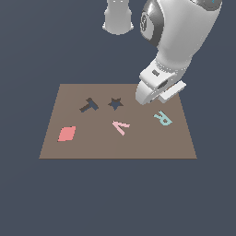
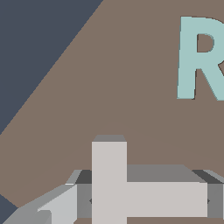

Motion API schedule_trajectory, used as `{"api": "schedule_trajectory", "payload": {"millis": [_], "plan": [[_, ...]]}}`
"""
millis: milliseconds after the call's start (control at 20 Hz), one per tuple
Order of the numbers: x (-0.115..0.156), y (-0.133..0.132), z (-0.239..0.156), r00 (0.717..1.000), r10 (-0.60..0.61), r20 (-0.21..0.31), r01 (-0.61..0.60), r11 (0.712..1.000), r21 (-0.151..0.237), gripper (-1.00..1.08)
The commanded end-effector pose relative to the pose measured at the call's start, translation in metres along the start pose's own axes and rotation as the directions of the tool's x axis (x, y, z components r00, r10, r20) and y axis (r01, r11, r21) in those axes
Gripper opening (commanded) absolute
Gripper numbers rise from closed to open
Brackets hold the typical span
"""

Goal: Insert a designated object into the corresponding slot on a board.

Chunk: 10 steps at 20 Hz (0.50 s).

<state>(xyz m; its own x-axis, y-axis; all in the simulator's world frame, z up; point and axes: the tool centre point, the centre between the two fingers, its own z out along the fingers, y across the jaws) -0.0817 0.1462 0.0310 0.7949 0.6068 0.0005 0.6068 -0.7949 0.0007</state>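
From my seat I see the claw [image 2: 144, 201] low over the board [image 1: 92, 147], at its far corner on the exterior view's right, just behind the teal R [image 1: 162, 118]. The wrist view shows why it sits there: the grey T block [image 2: 131, 192] lies between the fingers [image 2: 57, 205], with dark pads against the outer side of its crossbar and the end of its stem, so I judge the claw closed on it (whether it is lifted or resting on the board I cannot tell). Gripping along the stem leaves the crossbar's ends free, which should help me line it up.

The T-shaped slot [image 1: 88, 105] waits well apart, toward the exterior view's left, just beside the star cutout [image 1: 115, 103]. The pink V [image 1: 120, 126] and the red diamond [image 1: 67, 133] lie nearer the front edge, off the path I would expect to take.
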Motion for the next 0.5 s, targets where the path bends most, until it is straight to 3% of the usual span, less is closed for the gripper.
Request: {"api": "schedule_trajectory", "payload": {"millis": [0,450], "plan": [[-0.001,0.001,0.000,1.000,0.000,0.000,0.000,1.000,0.000,-1.00],[-0.021,0.035,-0.002,1.000,-0.004,0.000,0.004,1.000,0.000,-1.00]]}}
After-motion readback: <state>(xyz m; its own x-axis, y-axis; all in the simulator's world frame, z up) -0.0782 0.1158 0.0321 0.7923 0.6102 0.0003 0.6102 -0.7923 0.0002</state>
